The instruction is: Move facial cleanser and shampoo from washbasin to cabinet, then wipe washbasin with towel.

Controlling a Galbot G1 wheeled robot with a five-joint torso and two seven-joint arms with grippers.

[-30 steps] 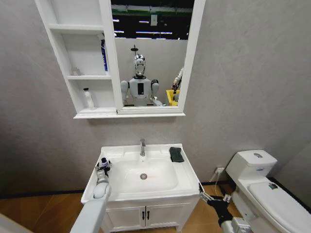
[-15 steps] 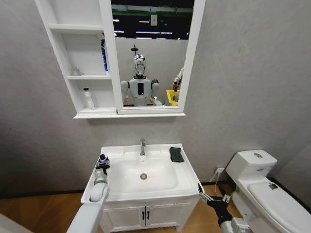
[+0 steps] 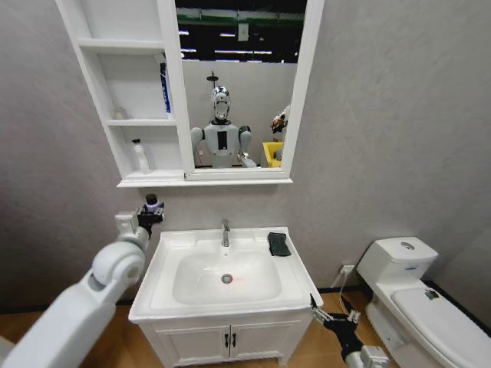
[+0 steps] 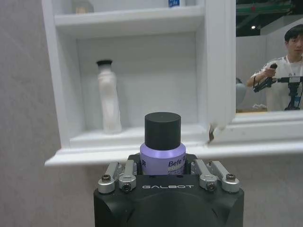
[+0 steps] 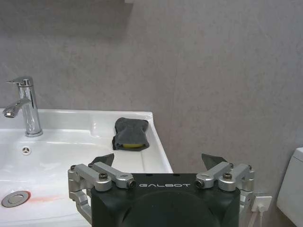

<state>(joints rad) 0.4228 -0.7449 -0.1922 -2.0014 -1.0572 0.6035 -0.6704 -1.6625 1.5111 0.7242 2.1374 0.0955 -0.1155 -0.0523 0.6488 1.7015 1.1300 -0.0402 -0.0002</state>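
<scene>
A lavender bottle with a black cap is clamped upright in the left gripper, raised just below the white wall-hung cabinet (a white bottle stands in its lowest niche). The right gripper is held open beside the white ceramic washbasin; ahead of it the dark grey folded towel lies on the rim.

The towel lies on the washbasin rim right of the tap; the cabinet hangs above, toilet to the right.
</scene>
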